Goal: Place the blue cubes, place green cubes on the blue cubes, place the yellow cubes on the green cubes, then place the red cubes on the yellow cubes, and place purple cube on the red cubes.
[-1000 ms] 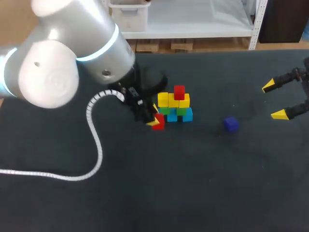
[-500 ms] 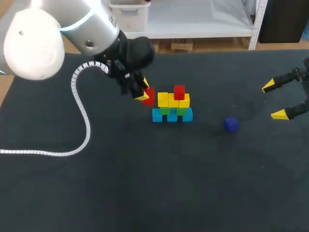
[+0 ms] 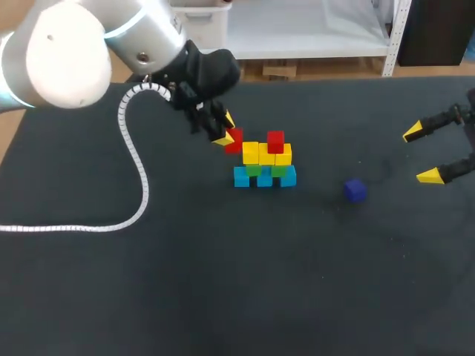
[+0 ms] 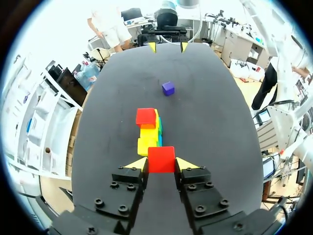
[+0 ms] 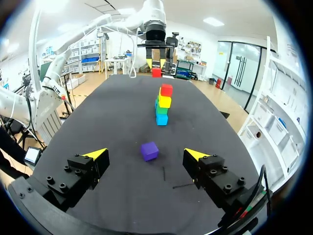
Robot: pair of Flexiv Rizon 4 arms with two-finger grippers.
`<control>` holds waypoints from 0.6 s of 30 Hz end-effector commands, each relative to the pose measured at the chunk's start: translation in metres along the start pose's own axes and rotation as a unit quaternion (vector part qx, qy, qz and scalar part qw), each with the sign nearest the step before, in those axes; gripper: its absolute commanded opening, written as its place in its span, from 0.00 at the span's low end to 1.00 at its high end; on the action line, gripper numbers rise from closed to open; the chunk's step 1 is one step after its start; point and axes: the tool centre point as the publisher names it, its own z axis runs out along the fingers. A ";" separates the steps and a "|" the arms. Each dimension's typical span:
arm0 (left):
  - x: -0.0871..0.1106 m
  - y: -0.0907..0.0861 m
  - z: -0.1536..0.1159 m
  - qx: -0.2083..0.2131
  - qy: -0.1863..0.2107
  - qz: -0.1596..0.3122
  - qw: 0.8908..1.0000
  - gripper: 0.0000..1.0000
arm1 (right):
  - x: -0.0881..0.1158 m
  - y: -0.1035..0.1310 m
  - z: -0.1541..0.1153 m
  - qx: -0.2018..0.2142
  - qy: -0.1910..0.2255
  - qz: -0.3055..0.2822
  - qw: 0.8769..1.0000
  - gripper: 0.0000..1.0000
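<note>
Left hand (image 4: 161, 164) risen, clamping bright red cube (image 4: 161, 157), plain square face

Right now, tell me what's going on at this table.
The left tool is shut on a red cube, held beside the stack of blue, green and yellow cubes, which already carries one red block. The purple cube lies alone on the table; the right tool hangs open, off to the side.

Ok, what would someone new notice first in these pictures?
The bright cube stack mid-table: blue base, then green, yellow, one red cube on top. The left hand holds a second red cube raised beside it; a lone purple cube lies toward the open right hand.
</note>
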 end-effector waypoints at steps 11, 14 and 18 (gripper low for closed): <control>-0.008 0.018 0.015 0.018 -0.013 0.006 1.000 0.00 | 0.000 0.000 0.000 0.000 -0.001 0.000 1.000 1.00; -0.010 0.018 0.019 0.022 -0.016 0.008 1.000 0.00 | 0.000 0.000 0.000 0.000 -0.001 0.000 1.000 1.00; -0.013 0.020 0.025 0.027 -0.020 0.012 0.999 0.00 | 0.000 0.000 0.000 0.000 -0.001 0.000 1.000 1.00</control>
